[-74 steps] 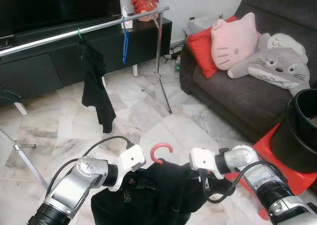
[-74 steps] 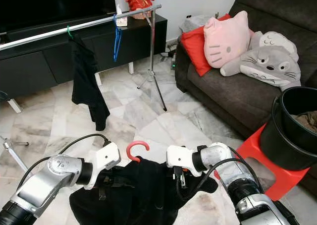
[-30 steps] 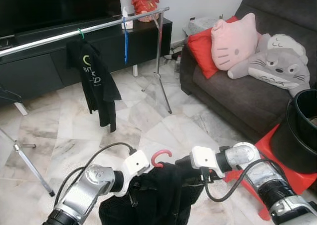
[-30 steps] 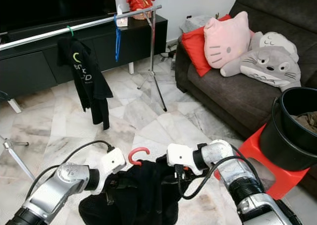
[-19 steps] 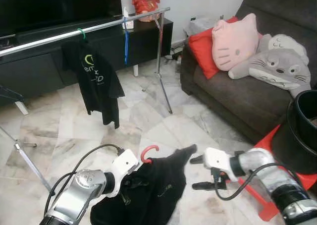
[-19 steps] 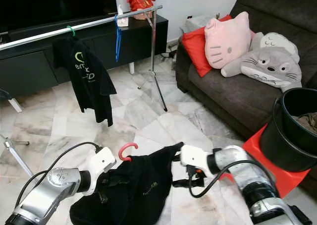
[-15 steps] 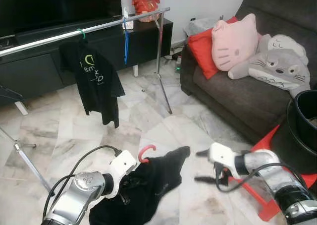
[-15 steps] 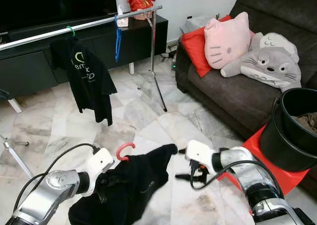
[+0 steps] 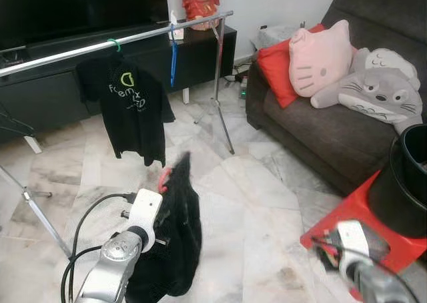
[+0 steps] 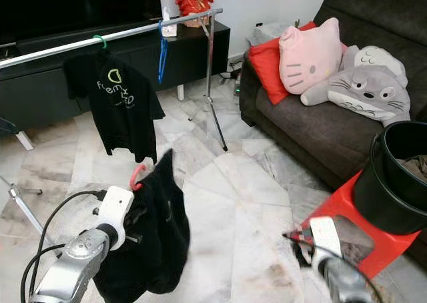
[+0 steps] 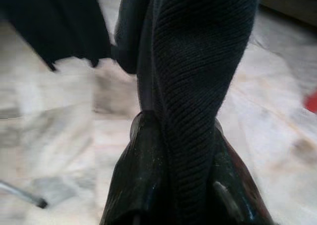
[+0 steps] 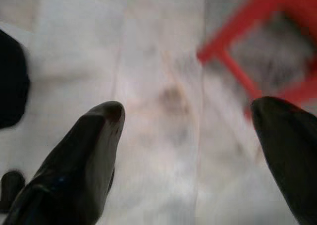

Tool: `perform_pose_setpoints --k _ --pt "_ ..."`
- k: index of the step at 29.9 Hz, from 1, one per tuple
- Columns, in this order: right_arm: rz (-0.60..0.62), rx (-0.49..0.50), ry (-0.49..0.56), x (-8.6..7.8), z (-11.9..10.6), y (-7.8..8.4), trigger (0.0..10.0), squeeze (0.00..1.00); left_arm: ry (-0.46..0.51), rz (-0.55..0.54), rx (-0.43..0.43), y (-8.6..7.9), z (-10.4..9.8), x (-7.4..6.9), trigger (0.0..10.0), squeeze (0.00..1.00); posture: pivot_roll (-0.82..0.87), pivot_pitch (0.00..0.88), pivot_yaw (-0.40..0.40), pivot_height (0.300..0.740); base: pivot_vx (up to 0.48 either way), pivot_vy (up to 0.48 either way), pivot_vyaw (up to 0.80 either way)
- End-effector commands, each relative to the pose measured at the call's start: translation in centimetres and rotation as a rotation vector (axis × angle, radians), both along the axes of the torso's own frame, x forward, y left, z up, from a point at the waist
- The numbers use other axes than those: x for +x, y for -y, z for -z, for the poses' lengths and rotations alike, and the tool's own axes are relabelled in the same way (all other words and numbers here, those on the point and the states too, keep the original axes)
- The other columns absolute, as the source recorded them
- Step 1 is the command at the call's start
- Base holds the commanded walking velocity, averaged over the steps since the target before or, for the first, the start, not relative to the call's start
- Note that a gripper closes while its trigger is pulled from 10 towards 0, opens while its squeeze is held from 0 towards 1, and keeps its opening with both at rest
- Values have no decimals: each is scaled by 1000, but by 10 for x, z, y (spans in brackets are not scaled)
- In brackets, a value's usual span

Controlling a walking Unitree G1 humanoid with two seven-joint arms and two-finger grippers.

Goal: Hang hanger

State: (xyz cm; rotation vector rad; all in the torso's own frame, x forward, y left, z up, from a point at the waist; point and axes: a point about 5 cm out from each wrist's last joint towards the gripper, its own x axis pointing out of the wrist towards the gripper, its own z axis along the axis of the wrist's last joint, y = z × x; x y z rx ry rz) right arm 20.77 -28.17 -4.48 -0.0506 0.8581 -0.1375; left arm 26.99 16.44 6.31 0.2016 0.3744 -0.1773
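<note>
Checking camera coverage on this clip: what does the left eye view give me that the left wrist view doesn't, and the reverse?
Left eye view: the clothes rail with a printed black T-shirt on a green hanger, the sofa with its cushions, the red stool, and the lowered right gripper.

Left wrist view: the left gripper shut on the fabric, close up.

Both: the black garment held by the left gripper, above the marble floor.

Red hanger mostly hidden under the black garment, only a bit of hook showing. Left gripper fingertips buried in the cloth. Right gripper motion-blurred; black bucket cut by frame edge.
</note>
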Motion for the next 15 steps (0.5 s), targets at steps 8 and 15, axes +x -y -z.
perform_pose_setpoints --k 8,15 --pt "147 52 -175 -55 35 -15 10000 0 131 -218 11 -33 -8 -12 10000 0 33 0 -43 740 0 0 0" --pt "179 34 -191 -59 38 -17 10000 0 183 -212 1 -38 -16 -31 10000 0 39 0 -37 740 0 0 0"
